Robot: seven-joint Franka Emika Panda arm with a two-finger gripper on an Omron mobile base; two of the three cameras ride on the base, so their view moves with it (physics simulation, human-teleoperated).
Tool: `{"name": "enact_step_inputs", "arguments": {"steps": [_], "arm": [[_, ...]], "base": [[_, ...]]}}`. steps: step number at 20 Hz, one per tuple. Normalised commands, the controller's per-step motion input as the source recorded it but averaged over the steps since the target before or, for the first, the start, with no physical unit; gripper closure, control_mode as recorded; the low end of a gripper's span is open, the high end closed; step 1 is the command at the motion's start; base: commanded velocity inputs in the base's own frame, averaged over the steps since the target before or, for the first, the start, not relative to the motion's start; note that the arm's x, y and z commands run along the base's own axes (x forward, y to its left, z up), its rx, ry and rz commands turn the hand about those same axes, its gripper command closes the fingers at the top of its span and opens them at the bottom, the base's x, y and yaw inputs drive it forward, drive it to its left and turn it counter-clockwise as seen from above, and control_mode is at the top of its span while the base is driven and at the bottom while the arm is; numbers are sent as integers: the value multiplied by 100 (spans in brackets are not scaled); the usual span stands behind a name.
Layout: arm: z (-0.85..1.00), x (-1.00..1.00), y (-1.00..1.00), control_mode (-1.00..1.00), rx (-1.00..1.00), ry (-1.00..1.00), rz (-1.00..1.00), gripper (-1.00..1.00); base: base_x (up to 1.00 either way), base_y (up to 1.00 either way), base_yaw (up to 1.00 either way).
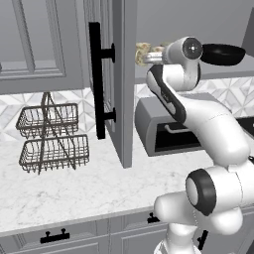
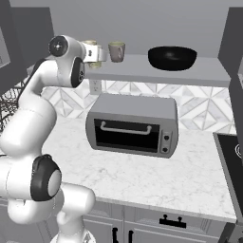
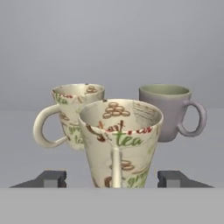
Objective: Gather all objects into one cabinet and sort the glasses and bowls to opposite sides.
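Note:
On the grey shelf (image 2: 209, 71) of the open cabinet stand three handled cups. The nearest cream patterned cup (image 3: 120, 140) sits upright between the spread fingertips (image 3: 51, 178) of my gripper (image 3: 112, 179), with a gap on each side. A second cream cup (image 3: 74, 111) stands behind it to the left and a taupe cup (image 3: 168, 111) behind to the right. In the right base view my gripper (image 2: 97, 53) is at the shelf's left end, next to the taupe cup (image 2: 116, 51). The wide black bowl (image 2: 172, 58) rests further right on the same shelf.
The cabinet door (image 1: 119, 74) with its black bar handle (image 1: 97, 79) stands open left of the arm. A grey toaster oven (image 2: 130, 124) sits on the marble counter (image 2: 156, 180) below the shelf. A two-tier wire basket (image 1: 52, 139) stands at the left.

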Motion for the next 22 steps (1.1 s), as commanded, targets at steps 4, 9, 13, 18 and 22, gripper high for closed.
{"name": "enact_step_inputs", "arguments": {"steps": [4, 9, 13, 18, 22], "arm": [[0, -92, -19, -100, 0, -16, 0, -100], [5, -100, -23, -100, 1, -7, 0, -100], [36, -91, -4, -100, 1, 0, 0, -100], [54, -95, 0, -100, 0, 0, 0, -100], [59, -100, 0, -100, 0, 0, 0, -100]], "base": [[0, 0, 0], [0, 0, 0], [0, 0, 0], [0, 0, 0], [0, 0, 0]]}}
